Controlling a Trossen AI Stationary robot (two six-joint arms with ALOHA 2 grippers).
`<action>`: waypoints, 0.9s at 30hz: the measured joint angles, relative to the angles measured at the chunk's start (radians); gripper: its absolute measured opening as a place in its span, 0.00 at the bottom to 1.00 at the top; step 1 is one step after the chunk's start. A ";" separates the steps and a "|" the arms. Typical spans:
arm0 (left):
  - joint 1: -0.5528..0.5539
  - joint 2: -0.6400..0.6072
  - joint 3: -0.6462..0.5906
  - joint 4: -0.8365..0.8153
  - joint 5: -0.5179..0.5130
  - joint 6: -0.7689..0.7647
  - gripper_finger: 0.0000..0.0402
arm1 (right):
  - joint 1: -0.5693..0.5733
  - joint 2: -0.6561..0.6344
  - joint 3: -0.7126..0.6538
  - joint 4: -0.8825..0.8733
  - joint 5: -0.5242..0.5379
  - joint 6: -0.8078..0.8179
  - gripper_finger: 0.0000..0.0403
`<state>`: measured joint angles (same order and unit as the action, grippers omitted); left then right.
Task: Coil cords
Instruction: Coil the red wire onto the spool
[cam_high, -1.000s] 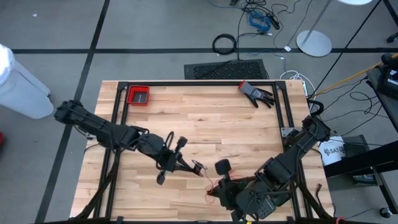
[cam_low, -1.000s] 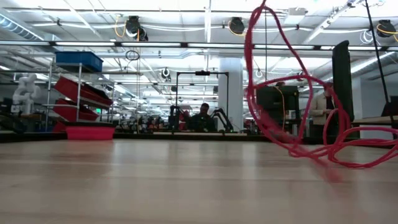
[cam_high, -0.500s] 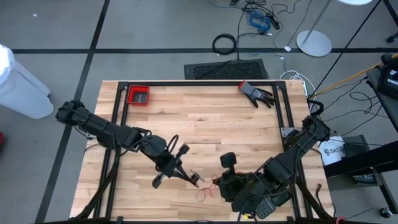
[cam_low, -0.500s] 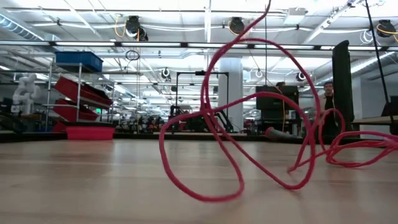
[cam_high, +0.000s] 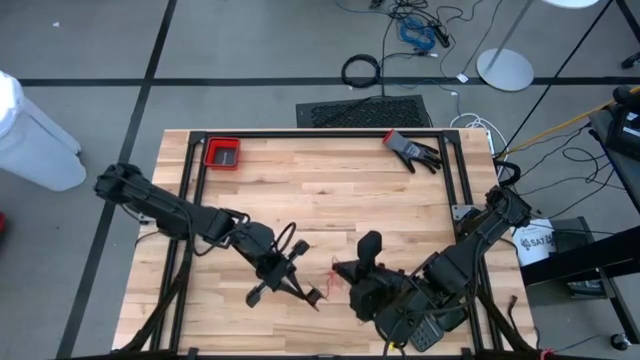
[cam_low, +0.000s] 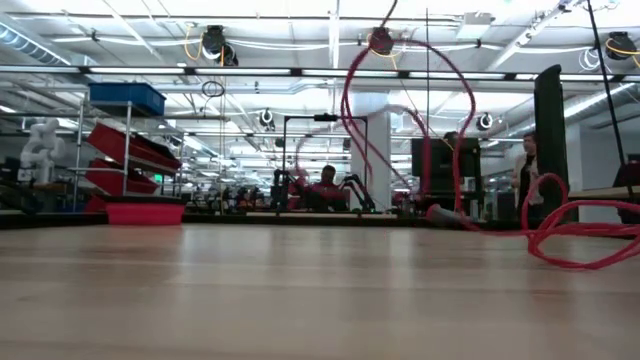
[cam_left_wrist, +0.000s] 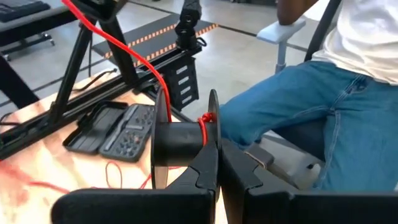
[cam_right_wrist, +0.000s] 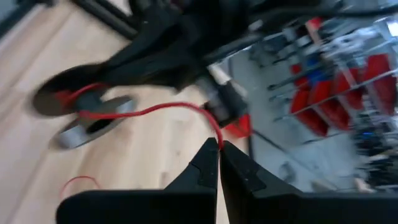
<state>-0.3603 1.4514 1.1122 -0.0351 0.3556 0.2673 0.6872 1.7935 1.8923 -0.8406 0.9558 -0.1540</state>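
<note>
The thin red cord (cam_right_wrist: 149, 111) runs in a slack curve from a small black spool (cam_left_wrist: 180, 138), where a few turns already sit on the hub, across to the right hand (cam_right_wrist: 219, 148), whose fingers are pressed together on the strand. The left hand (cam_left_wrist: 217, 163) is likewise closed tight, pinching the spool by one flange and holding it above the desk (cam_high: 330, 190) near the middle of its front edge, with the right hand just beside it. Judging by this, winding is under way: one hand carries the spool, the other feeds the line. Loose red loops (cam_low: 580, 245) lie slack on the wood near the front edge, and more hang high in the low view, so much cord seems left to take up. The next move probably calls for wrapping the strand around the hub under steady tension, so that the slack neither snags nor slips off the flange. A red bin (cam_high: 222, 154) sits at the back left corner and a black glove (cam_high: 412, 150) near the back right corner, both well apart from the work. A seated person in jeans (cam_left_wrist: 311, 118) is close beyond the desk.
</note>
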 joint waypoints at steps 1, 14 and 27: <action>0.000 0.010 0.000 0.016 0.009 0.000 0.02 | 0.000 0.000 0.000 0.020 0.011 -0.014 0.00; -0.007 0.118 0.106 0.134 0.036 0.039 0.02 | -0.029 0.005 0.000 0.097 -0.110 -0.018 0.00; -0.048 0.133 0.160 0.181 0.036 0.087 0.02 | -0.045 0.010 -0.001 0.120 -0.309 0.012 0.00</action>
<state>-0.4085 1.5845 1.2725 0.1461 0.3916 0.3543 0.6422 1.8034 1.8912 -0.7206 0.6473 -0.1421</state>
